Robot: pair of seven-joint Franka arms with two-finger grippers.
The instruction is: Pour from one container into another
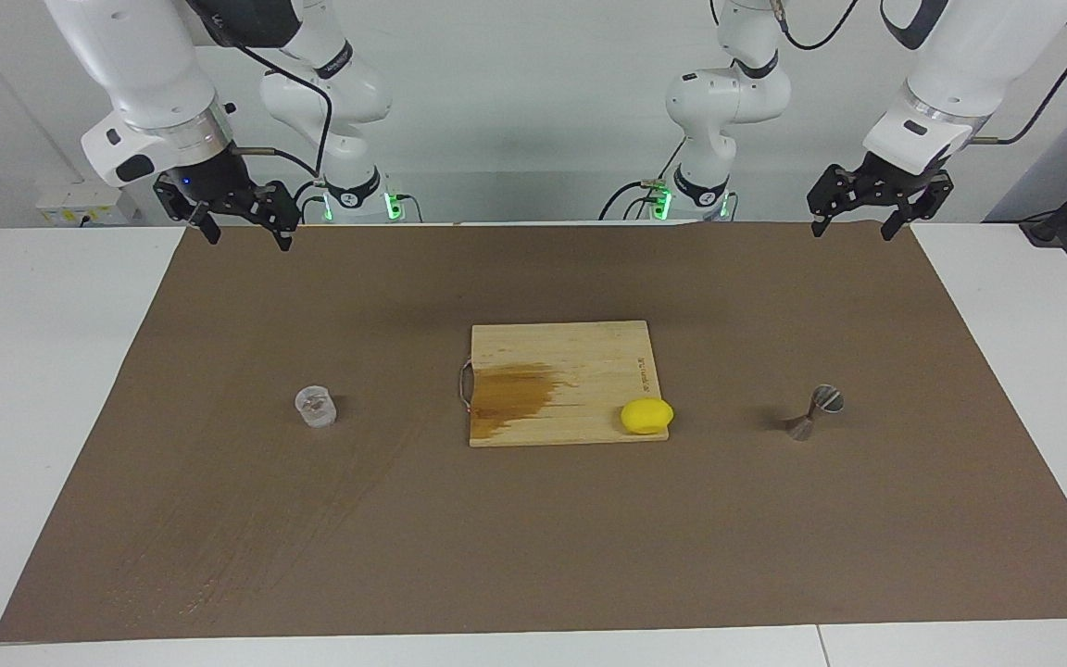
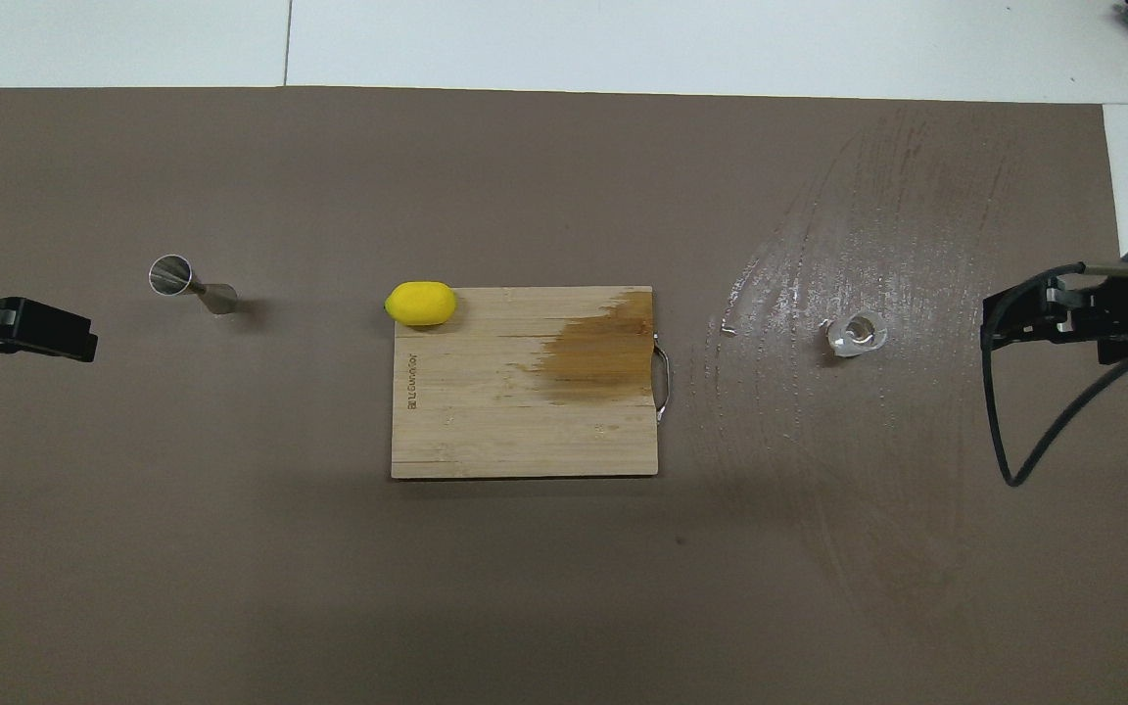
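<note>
The small clear glass cup (image 1: 315,406) stands upright on the brown mat toward the right arm's end of the table; it also shows in the overhead view (image 2: 856,335). The steel hourglass jigger (image 1: 816,410) stands upright on the mat toward the left arm's end, seen too in the overhead view (image 2: 190,284). My right gripper (image 1: 251,239) hangs open and empty, raised high over the mat, about midway between its front and back edges, well apart from the cup; the overhead view shows it too (image 2: 1005,318). My left gripper (image 1: 852,232) hangs open and empty high over the mat, also about midway between those edges, apart from the jigger, and shows in the overhead view (image 2: 45,331).
A wooden cutting board (image 1: 559,347) with a dark wet stain and a metal handle lies mid-mat between cup and jigger. A yellow lemon (image 1: 646,416) sits on its corner toward the jigger. Wet streaks (image 2: 819,255) mark the mat around the cup.
</note>
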